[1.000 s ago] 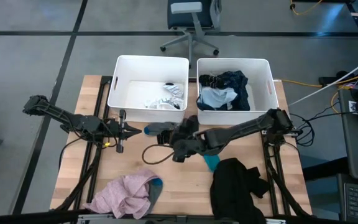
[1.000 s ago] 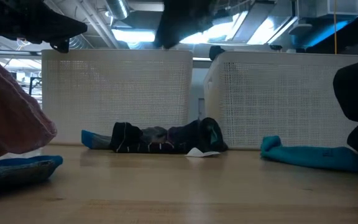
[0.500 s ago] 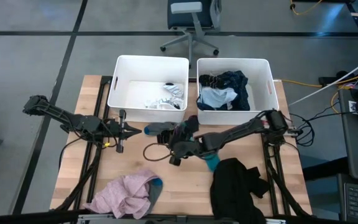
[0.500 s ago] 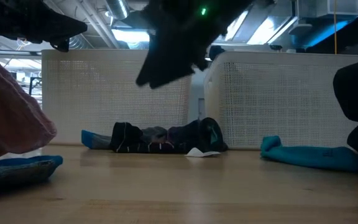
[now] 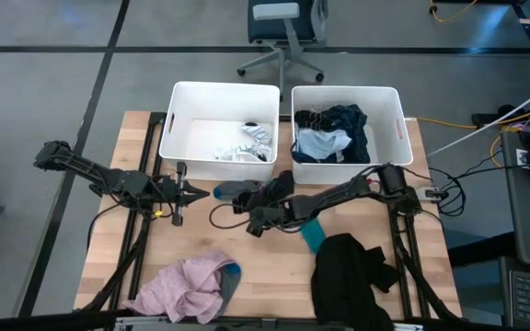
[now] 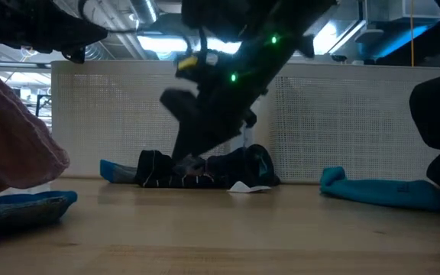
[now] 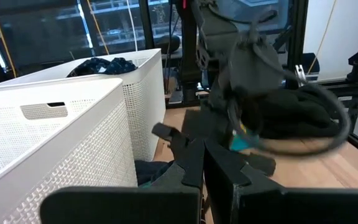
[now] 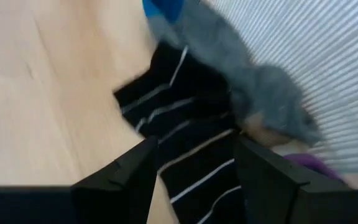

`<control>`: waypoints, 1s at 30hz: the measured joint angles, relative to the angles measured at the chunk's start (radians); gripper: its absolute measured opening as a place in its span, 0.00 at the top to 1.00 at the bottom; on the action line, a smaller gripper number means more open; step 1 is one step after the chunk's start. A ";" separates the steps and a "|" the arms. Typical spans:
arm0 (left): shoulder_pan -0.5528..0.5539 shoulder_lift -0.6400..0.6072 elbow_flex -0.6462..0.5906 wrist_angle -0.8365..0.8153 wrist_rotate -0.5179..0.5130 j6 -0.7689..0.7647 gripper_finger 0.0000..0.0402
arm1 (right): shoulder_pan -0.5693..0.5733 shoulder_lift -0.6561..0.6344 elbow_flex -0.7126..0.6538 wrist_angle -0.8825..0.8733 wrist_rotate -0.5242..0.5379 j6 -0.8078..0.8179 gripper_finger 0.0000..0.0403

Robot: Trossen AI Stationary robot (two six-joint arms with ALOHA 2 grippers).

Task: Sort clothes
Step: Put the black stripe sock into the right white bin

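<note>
A small heap of dark socks [image 5: 239, 191] lies on the table against the front of the tubs. In it are a black sock with thin pale stripes [image 8: 185, 118] and a grey sock with a blue toe [image 8: 253, 81]. My right gripper [image 5: 251, 217] hangs open, slanting down, just above this heap [image 6: 205, 169], with one finger on either side of the striped sock. My left gripper [image 5: 199, 192] waits shut and level to the heap's left, holding nothing. A pink garment [image 5: 191, 285], a black garment [image 5: 352, 276] and a teal piece [image 5: 313, 237] lie nearer the front edge. My right gripper [image 8: 191, 168] comes slanting down from the table's right side, and its two fingers straddle the striped sock. I cannot tell whether the fingertips [image 6: 188, 162] touch the cloth. The sock lies flat on the table.
Two white tubs stand at the far edge. The left tub [image 5: 175, 119] holds a white striped piece [image 5: 251, 142]; the right tub [image 5: 400, 119] holds navy and pale clothes [image 5: 331, 133]. Bare wood lies between the socks and the pink garment.
My right gripper has come down from well above the table toward the sock heap, drifting toward the table's left edge and rolling a little. Its fingers have stayed open. The socks and the other clothes have not moved.
</note>
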 joint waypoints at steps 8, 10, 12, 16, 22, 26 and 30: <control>0.000 0.000 0.000 0.000 0.000 -0.001 1.00 | 0.001 0.080 0.001 0.005 -0.021 -0.017 0.48; 0.000 0.000 0.000 0.000 0.000 -0.001 1.00 | 0.001 0.082 0.002 0.005 -0.023 -0.014 0.50; 0.000 0.000 0.000 0.000 0.000 -0.001 1.00 | 0.001 0.082 0.003 0.005 -0.029 -0.014 0.56; 0.000 0.000 0.000 0.001 0.000 0.000 1.00 | 0.002 0.083 0.003 0.009 -0.044 -0.022 0.76; 0.000 0.000 0.000 0.001 0.000 -0.001 1.00 | 0.008 0.084 0.002 0.003 -0.038 -0.066 0.96; 0.000 0.000 0.000 0.001 0.000 -0.001 1.00 | 0.028 0.082 0.001 -0.004 0.006 -0.080 0.94; 0.000 0.000 0.000 0.001 0.000 -0.001 1.00 | 0.058 0.072 0.031 -0.028 0.062 -0.125 0.98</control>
